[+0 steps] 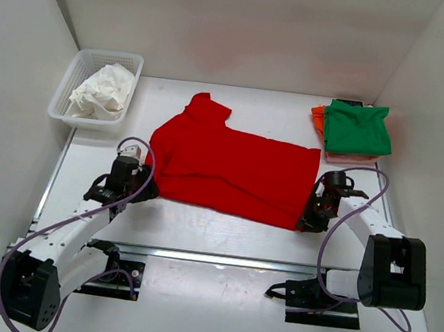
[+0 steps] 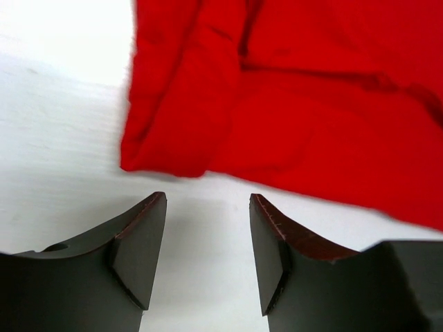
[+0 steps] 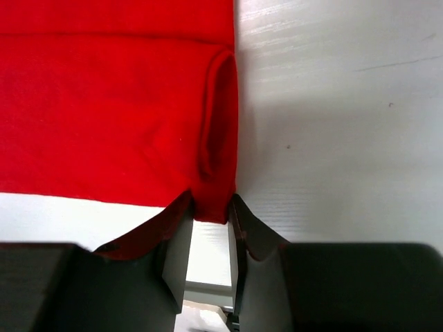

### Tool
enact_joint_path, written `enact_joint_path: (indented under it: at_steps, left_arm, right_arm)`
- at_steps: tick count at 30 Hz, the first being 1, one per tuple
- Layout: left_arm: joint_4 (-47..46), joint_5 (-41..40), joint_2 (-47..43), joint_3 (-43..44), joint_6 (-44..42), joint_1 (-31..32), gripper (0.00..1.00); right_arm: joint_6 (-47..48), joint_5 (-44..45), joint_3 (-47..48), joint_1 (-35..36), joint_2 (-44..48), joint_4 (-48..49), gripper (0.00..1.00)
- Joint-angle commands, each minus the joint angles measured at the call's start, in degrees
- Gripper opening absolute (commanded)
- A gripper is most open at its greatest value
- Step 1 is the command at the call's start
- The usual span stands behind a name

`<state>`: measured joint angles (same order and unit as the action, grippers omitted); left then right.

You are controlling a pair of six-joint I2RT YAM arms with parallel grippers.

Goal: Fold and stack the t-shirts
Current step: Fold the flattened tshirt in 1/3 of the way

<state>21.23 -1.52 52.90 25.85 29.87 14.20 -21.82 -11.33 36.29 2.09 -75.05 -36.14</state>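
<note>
The right gripper is drawn narrow, its two fingers pinching a folded bit of red cloth between them: this is the near right corner of the red t-shirt, where the edge doubles over into a small roll just ahead of the fingertips. The left gripper stands wide, nothing between its fingers, only bare tabletop under the gap. The shirt's rumpled near left edge lies just beyond the fingertips, close but not touching them. Seen from the top camera, the red t-shirt lies spread across the middle of the tabletop between the two arms, mostly flat. One sleeve points toward the far side at its left end, and the right gripper holds the cloth at its right end. Beyond the right arm, at the far right corner, sits a small stack of folded shirts. A green t-shirt is on top, an orange t-shirt shows at its left edge, and a pale pink t-shirt peeks out at the near side beneath. At the far left, well apart from the red shirt, a white mesh basket holds a crumpled white cloth.
</note>
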Motion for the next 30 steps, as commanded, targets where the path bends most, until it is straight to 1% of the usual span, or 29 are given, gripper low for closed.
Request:
enact_joint_path:
  at_steps: [1, 3, 8, 10, 11, 13, 14, 15, 16, 17, 22, 27, 30]
  left_arm:
    - [-4.18, -6.21, -0.35, -0.09, 0.9, -0.13, 0.61]
    - [-4.36, -6.91, 0.87, 0.26, 0.11, -1.09, 0.61]
    - [-5.06, -6.57, 6.33, 1.84, -0.34, 1.01, 0.59]
    - [-4.54, -7.62, 7.56, 1.93, 0.01, 2.06, 0.55]
    - [-5.14, -7.53, 7.91, 1.84, 0.02, 2.06, 0.5]
    - [-5.15, -7.8, 8.09, 1.32, -0.25, 1.19, 0.46]
    - [-5.15, -7.8, 8.27, 1.49, -0.86, 1.01, 0.37]
    - [-4.8, -8.15, 8.27, 1.75, -1.21, 0.4, 0.22]
    - [-4.28, -7.97, 8.27, 1.84, -1.56, -0.13, 0.06]
    - [-3.23, -8.15, 8.44, 2.88, -2.78, -0.92, 0.0]
    - [-0.06, -10.34, 8.53, 7.37, -7.1, -2.33, 0.0]
    - [1.88, -8.5, 10.99, 10.09, -9.74, -4.35, 0.0]
    - [1.8, -7.71, 11.96, 10.01, -10.79, -3.65, 0.0]
  right_arm:
    - [0.12, 0.17, -0.78, 0.02, -0.01, 2.39, 0.23]
    - [0.12, -0.01, -0.43, 0.46, 0.25, 2.65, 0.23]
    - [0.12, -0.44, -0.52, 0.37, -0.89, 2.74, 0.22]
    - [0.03, -0.61, -0.52, 0.29, -0.89, 3.0, 0.18]
    - [0.03, -0.79, -0.35, 0.2, -0.54, 3.09, 0.17]
    - [0.2, -1.06, -0.52, 0.02, -0.46, 3.35, 0.13]
    - [0.46, -1.15, -0.87, 0.11, -0.54, 3.01, 0.09]
    - [0.73, -1.23, -0.7, -0.24, -0.54, 2.83, 0.0]
    - [1.25, -1.24, -0.26, -0.68, -0.89, 2.31, 0.0]
    - [1.69, -1.24, 0.35, -0.25, -1.24, 1.95, 0.0]
    - [7.05, -0.44, 3.08, -2.0, -2.65, -2.87, 0.0]
    - [10.65, -0.36, 6.24, -7.0, -3.61, -5.34, 0.0]
    - [13.03, 0.7, 8.26, -10.17, -5.37, -6.31, 0.0]
